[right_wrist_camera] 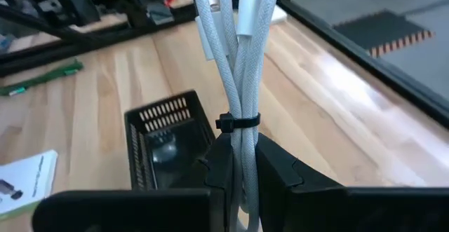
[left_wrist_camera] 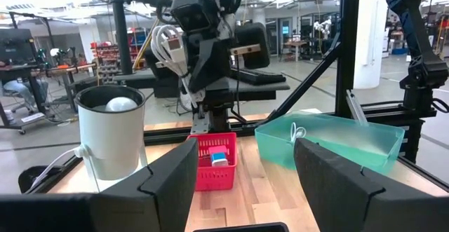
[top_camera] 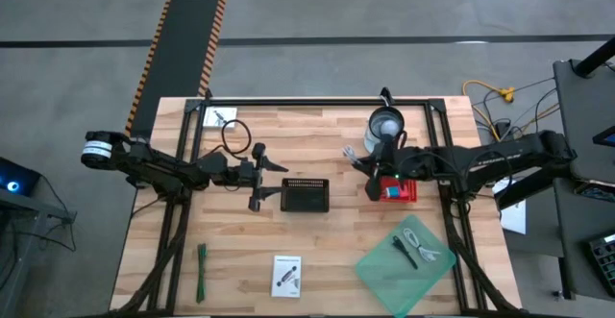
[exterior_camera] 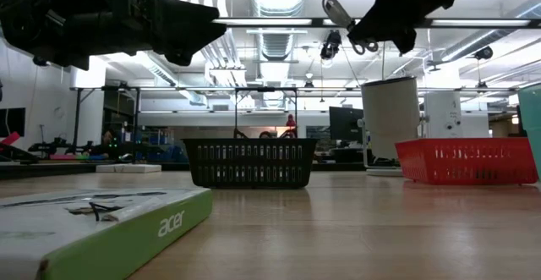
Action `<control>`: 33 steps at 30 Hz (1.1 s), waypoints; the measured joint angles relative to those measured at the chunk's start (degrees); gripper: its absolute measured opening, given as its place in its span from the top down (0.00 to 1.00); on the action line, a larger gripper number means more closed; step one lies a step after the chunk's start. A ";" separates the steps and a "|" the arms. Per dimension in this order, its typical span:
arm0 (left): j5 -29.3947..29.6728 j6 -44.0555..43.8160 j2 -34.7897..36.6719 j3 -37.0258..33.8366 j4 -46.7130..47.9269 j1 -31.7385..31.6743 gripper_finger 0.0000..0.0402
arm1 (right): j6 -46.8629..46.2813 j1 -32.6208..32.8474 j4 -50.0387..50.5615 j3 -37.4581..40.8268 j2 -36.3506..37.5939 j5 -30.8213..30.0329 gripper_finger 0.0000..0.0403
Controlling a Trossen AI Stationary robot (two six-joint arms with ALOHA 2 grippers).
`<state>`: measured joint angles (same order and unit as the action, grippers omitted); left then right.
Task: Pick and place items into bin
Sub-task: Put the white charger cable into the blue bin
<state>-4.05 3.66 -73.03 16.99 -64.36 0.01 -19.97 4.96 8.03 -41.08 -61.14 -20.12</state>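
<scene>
Between the right tool's (right_wrist_camera: pixel 238 163) shut fingers stands the white cable bundle (right_wrist_camera: pixel 235 64).

One black mesh basket (top_camera: pixel 305 195) sits on the worktop (top_camera: pixel 317 260), with one red basket (top_camera: pixel 397 190), one teal bin (top_camera: pixel 404 256) and one white cylindrical cup (top_camera: pixel 385 126). There are two white printed cards (top_camera: pixel 286 274), one green strip (top_camera: pixel 202 271) and two bundles of white cable (right_wrist_camera: pixel 235 64). Two arms work here, each with one gripper.
</scene>
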 joint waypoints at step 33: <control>-0.01 1.82 0.79 0.25 -1.25 0.04 0.45 | -34.08 0.03 26.97 -2.73 0.00 11.67 0.93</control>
<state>-4.06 5.48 -72.25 17.24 -65.60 0.05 -54.04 4.99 35.01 -43.81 -61.14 -8.45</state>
